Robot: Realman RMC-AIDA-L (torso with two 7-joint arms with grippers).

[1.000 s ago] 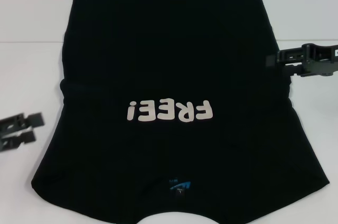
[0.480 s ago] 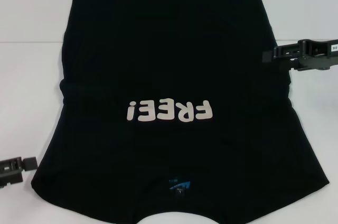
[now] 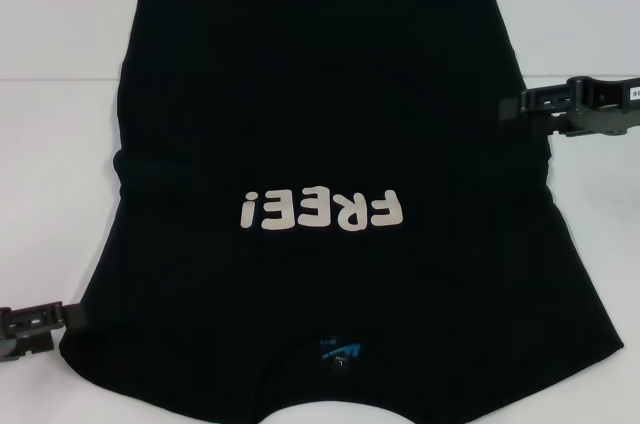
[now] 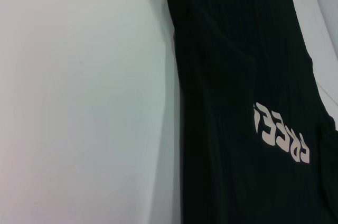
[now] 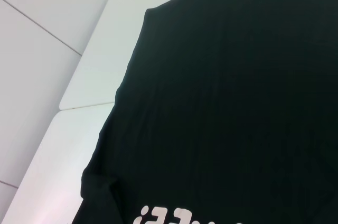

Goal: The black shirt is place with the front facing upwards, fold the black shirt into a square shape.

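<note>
The black shirt (image 3: pixel 320 114) lies flat on the white table, front up, with its collar and blue neck label (image 3: pixel 340 352) at the near edge. The cream letters "FREE!" (image 3: pixel 320 210) read upside down from here. My left gripper (image 3: pixel 62 329) is low at the near left, its fingertips right at the shirt's left sleeve edge, open and empty. My right gripper (image 3: pixel 512 112) is at the shirt's right edge about halfway up, open, holding nothing. The shirt also shows in the left wrist view (image 4: pixel 237 76) and the right wrist view (image 5: pixel 237 76).
The white table (image 3: pixel 60 144) shows bare on both sides of the shirt. A seam (image 3: pixel 590 77) crosses the table behind the right gripper. The shirt's hem lies at the far edge.
My left gripper has moved toward the near side and in to the shirt's left edge. My right gripper has barely moved at the right edge. The shirt has not moved.
</note>
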